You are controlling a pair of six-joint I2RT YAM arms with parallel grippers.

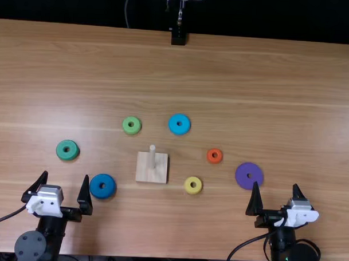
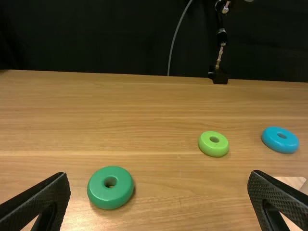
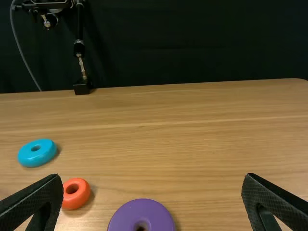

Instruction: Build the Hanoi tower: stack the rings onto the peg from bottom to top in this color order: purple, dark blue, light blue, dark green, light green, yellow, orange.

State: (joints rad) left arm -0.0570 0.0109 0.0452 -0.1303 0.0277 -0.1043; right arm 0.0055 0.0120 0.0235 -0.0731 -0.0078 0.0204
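Wooden table [image 1: 280, 71] — seven rings [image 1: 241, 176] scattered around peg [image 1: 152, 157] — left fingers [image 1: 85, 197], right fingers [image 1: 255, 203] spread apart

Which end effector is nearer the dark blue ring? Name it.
Left. The left end effector is beside the dark blue ring; the right end effector is beyond the peg base.

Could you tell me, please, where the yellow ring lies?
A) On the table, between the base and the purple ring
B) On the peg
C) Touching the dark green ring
A: the yellow ring lies flat on the table, with the base on one side and the purple ring on the other.
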